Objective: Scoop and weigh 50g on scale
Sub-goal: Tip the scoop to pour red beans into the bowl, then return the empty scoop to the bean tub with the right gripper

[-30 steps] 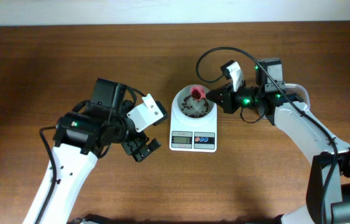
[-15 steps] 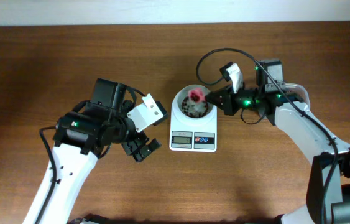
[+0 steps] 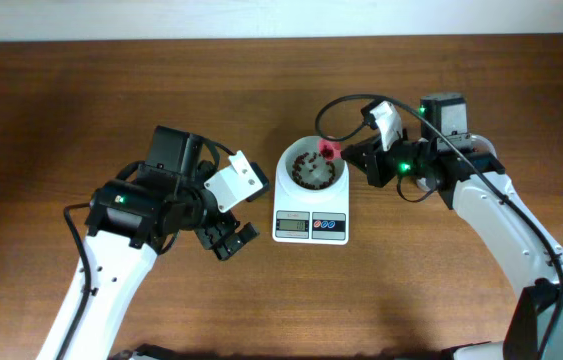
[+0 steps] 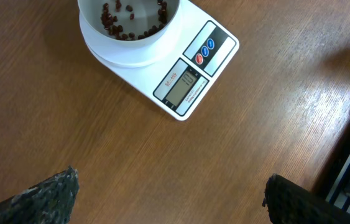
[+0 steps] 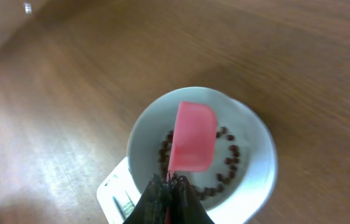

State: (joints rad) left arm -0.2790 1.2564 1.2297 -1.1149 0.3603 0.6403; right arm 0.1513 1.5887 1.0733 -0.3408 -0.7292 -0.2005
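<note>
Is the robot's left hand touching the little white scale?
Apart. The left wrist view shows bare brown wooden table between the open left fingers and the small white digital kitchen scale with its round bowl.

- A dark brown wooden table (image 3: 261, 90), grain running side to side, fills the overhead view up to a pale strip along its far edge.
- A small white digital scale (image 3: 310, 226) sits directly on the wood near the centre, its display and red and blue buttons toward the near side.
</note>
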